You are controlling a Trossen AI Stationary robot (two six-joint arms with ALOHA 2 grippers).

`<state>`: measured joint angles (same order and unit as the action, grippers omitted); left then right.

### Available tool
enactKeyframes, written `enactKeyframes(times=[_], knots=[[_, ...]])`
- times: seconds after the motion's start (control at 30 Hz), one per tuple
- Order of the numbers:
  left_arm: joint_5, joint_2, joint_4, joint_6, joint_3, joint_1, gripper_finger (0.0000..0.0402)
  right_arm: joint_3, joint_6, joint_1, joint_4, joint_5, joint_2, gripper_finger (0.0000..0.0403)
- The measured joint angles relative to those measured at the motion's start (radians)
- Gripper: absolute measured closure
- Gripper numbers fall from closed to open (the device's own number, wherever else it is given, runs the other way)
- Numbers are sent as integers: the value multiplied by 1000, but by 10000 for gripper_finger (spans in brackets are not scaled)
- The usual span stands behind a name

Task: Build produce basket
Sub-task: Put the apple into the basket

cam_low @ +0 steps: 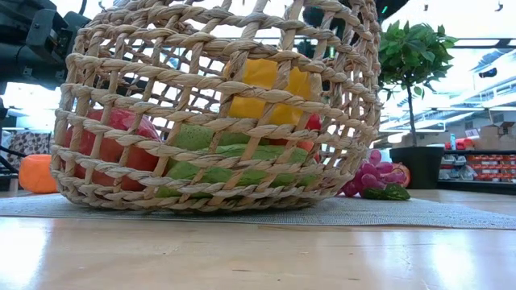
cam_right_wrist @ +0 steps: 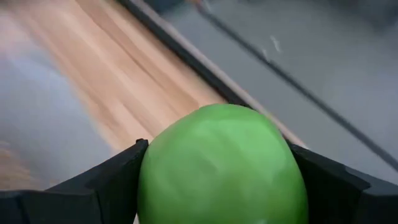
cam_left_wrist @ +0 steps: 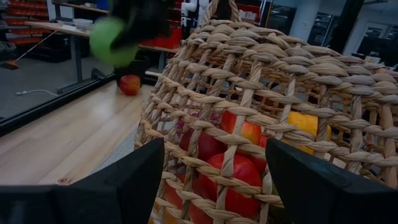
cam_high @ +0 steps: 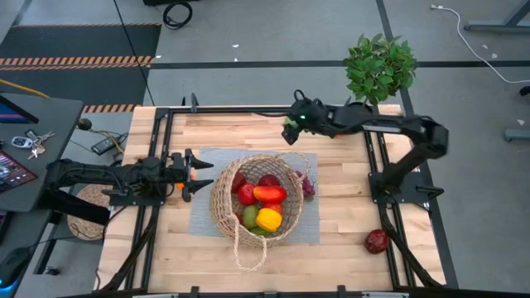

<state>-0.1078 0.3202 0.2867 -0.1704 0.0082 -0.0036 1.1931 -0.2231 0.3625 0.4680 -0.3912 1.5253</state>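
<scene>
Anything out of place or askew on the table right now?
Yes. The basket is leaning, not sitting flat on the grey mat. Purple grapes lie outside it against its wall, and a dark red fruit sits apart near the table's corner.

The basket is rough, open-woven tan wicker. It sits on a matt grey woven mat over a smooth, slightly glossy pale wood worktop. The green fruit looks smooth, matt plastic.
</scene>
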Motion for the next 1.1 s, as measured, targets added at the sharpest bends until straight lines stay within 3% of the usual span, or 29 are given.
enactKeyframes(times=[0.33,0.73,0.93,1.1], knots=[[0,0,0,0,0,0,115,0,113,-282,-408,49,-207,58],[0,0,0,0,0,0,115,1,304,-528,-680,42,-153,57],[0,0,-2,0,0,0,115,1,570,-634,-822,25,-33,57],[0,0,-2,0,0,0,115,1,945,-722,-879,-174,56,57]])
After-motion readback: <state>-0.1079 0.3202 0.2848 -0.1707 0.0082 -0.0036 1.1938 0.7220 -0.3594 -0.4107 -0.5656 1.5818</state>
